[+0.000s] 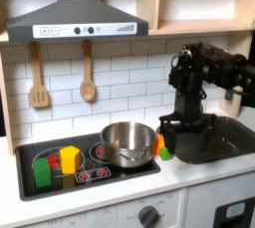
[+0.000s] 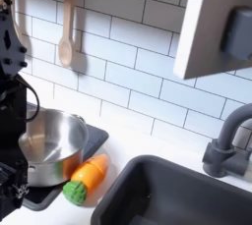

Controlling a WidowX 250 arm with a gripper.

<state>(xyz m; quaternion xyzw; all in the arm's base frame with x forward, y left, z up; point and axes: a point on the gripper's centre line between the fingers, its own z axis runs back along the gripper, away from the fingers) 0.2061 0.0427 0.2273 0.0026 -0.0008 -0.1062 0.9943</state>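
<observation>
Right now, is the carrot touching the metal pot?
Cannot tell. In the second exterior view the carrot lies close against the pot rim, but the blur hides whether there is contact or a sliver of gap.

Soft, even indoor light fills both exterior views, bright enough to read the white tiles, with the metal pot (image 1: pixel 127 142) throwing pale glare off its rim at centre frame and gleaming again at lower left in the second exterior view (image 2: pixel 49 145). Shadows sit dark under the range hood (image 1: pixel 75 18) at upper left of the first exterior view, and the black arm (image 1: pixel 199 93) at right reads as a murky mass with little detail. Both pictures are low-resolution and soft, and in the second exterior view the dark arm at the left edge is smeared and out of focus.
</observation>
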